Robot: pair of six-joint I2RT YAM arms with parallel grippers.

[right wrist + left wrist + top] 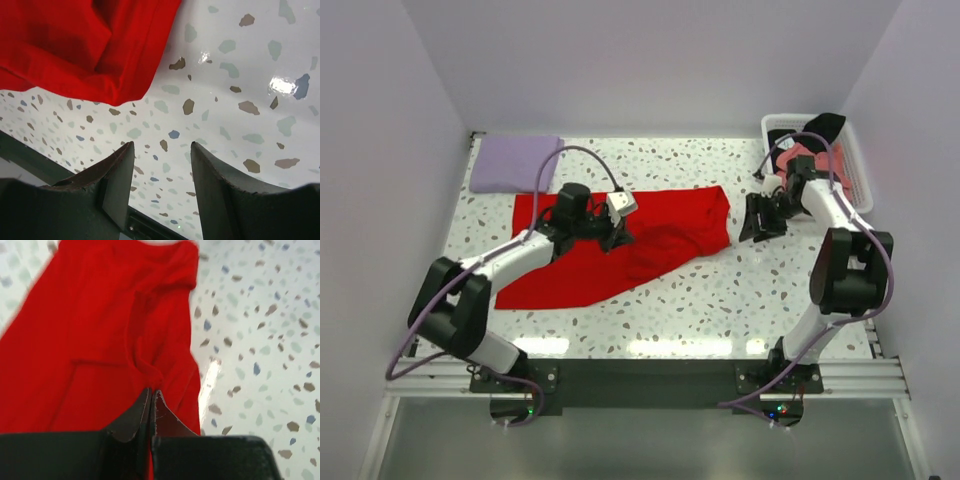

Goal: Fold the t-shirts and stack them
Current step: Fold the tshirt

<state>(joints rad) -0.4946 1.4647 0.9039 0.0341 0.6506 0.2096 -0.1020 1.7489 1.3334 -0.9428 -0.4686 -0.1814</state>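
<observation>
Cloth of the red t-shirt [670, 215] puckers into a small ridge right at the tips of the left claw [153, 390]. The claw's two dark fingers are pressed together on that pinch of fabric. Ahead of this claw the shirt runs away in a long red sheet, with a hem line to its left and a rolled, creased edge further out to its right. Beyond that edge lies the speckled terrazzo table [720, 290]. From overhead, the claw sits over the middle of the shirt, which lies crumpled and slanted across the table.

The right claw [161, 146] stands with its fingers half open and nothing between them. Only bare speckled tabletop shows in the gap. One folded corner of the red shirt lies just ahead of it and to its left, apart from both fingers. Overhead, this claw is just off the shirt's right-hand edge.

Behind the right claw, at the table's far right corner, stands a white slatted basket [858, 165] holding a salmon-pink t-shirt [805, 158] and a black t-shirt [825, 124]. Well beyond the left claw, at the far left corner, a lavender t-shirt [515, 163] lies folded flat.
</observation>
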